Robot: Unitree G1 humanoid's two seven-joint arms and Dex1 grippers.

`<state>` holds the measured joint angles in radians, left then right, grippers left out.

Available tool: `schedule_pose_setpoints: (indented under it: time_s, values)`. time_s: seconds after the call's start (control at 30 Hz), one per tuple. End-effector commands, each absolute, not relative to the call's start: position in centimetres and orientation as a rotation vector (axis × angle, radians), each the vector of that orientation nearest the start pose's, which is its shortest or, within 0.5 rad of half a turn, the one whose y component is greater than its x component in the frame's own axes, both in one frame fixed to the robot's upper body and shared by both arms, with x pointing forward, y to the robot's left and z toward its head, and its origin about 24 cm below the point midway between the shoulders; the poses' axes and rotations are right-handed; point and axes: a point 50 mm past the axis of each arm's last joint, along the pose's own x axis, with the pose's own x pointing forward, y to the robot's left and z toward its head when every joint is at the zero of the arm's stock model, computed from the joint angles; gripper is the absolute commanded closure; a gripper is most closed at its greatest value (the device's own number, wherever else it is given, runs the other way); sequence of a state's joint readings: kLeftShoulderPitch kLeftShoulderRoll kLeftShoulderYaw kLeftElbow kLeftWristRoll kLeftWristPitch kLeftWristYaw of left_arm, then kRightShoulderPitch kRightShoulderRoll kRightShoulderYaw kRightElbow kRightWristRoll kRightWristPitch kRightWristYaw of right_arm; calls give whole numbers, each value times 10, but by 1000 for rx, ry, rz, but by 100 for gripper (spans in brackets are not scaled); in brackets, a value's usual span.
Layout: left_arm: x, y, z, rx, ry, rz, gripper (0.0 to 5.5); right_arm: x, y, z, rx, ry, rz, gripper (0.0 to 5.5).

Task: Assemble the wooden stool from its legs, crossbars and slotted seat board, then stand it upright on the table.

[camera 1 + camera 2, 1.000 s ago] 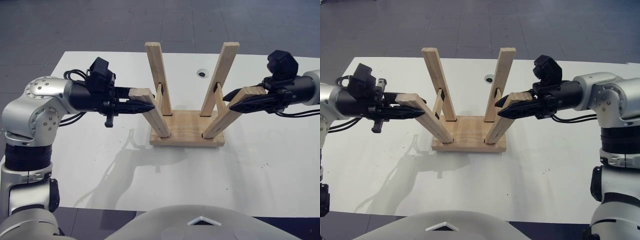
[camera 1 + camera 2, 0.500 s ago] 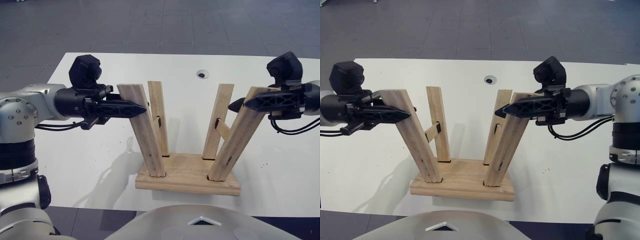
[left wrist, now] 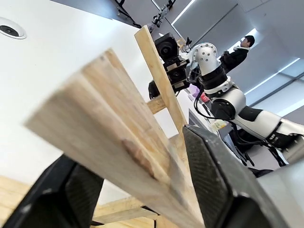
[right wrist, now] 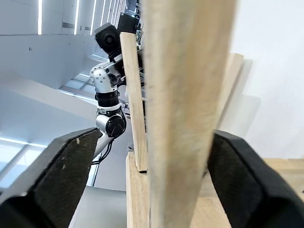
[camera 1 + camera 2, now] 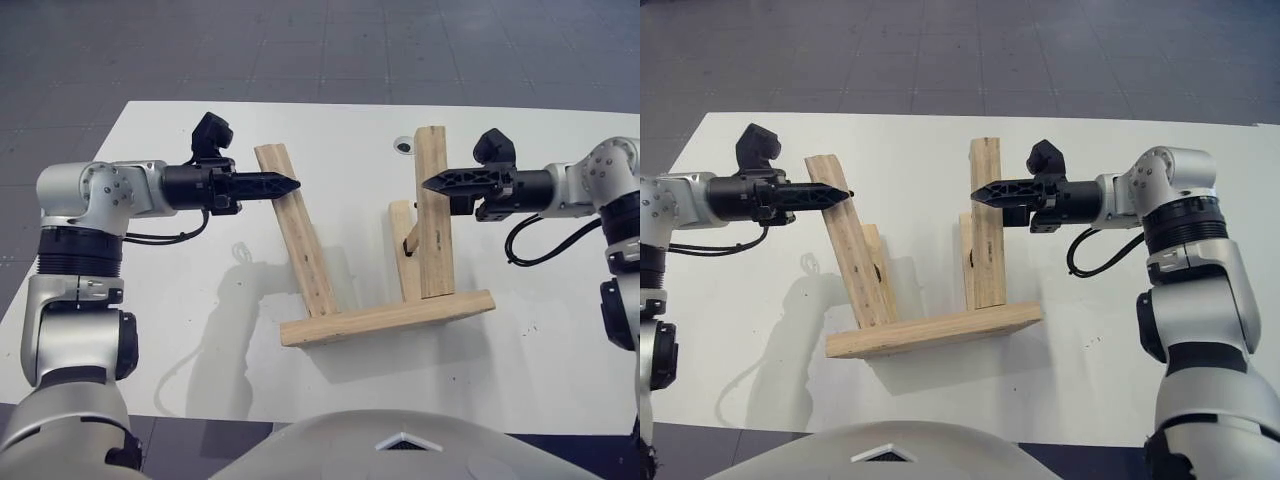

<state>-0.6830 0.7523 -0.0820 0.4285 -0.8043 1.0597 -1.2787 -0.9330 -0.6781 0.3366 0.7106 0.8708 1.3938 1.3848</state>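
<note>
White table (image 5: 150, 330) holds the wooden stool (image 5: 425, 270), on its side near the middle. Its seat board (image 5: 385, 320) is at the front and tilted, with the right end higher than the left. The legs point to the back. The left gripper (image 5: 285, 184) is opening at the top of the left leg (image 5: 300, 250). The right gripper (image 5: 432, 183) is opening at the top of the right leg (image 5: 433, 220). A little round hole (image 5: 403, 146) sits in the table behind the stool.

Seat board (image 5: 935, 330): one. Legs (image 5: 845, 240): four. Crossbars (image 3: 156, 104): two visible. Hands: two, left hand (image 5: 285, 184) and right hand (image 5: 428, 184). Bench (image 5: 150, 330): one.
</note>
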Motion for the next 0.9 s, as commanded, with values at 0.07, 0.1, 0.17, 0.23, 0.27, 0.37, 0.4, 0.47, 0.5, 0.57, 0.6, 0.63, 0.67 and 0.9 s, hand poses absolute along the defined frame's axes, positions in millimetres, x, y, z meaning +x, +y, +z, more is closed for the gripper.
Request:
schedule_pose_setpoints:
  time_s: [0.07, 0.1, 0.17, 0.23, 0.27, 0.37, 0.4, 0.47, 0.5, 0.57, 0.6, 0.63, 0.67, 0.9]
  values:
    - [328, 233, 150, -547, 479, -1061, 213, 319, -188, 146, 850, 963, 1267, 86]
    - [331, 235, 148, -538, 463, -1028, 200, 319, -189, 145, 841, 957, 1259, 72]
    - [338, 242, 144, -530, 433, -946, 195, 321, -192, 142, 815, 935, 1241, 35]
    - [340, 250, 147, -576, 397, -908, 195, 323, -196, 139, 790, 913, 1216, 35]
    - [339, 253, 149, -600, 387, -911, 195, 323, -199, 138, 778, 907, 1205, 35]
    - [336, 260, 161, -631, 340, -926, 195, 324, -209, 135, 740, 871, 1164, 35]
    - [336, 266, 169, -636, 301, -920, 195, 325, -215, 136, 687, 823, 1160, 35]
    - [333, 277, 184, -640, 221, -909, 195, 326, -226, 139, 624, 766, 1140, 35]
    - [330, 284, 194, -639, 170, -912, 195, 326, -233, 141, 598, 740, 1124, 35]
    - [315, 296, 211, -595, 109, -932, 195, 323, -248, 145, 540, 695, 1104, 35]
    - [303, 302, 213, -548, 124, -938, 195, 320, -257, 146, 453, 674, 1099, 35]
    - [295, 305, 213, -516, 142, -941, 195, 317, -262, 147, 391, 663, 1098, 35]
    - [281, 309, 201, -421, 234, -929, 195, 307, -270, 143, 252, 678, 1109, 35]
    - [172, 292, 117, -45, 701, -1044, 195, 245, -293, 122, -179, 759, 1241, 35]
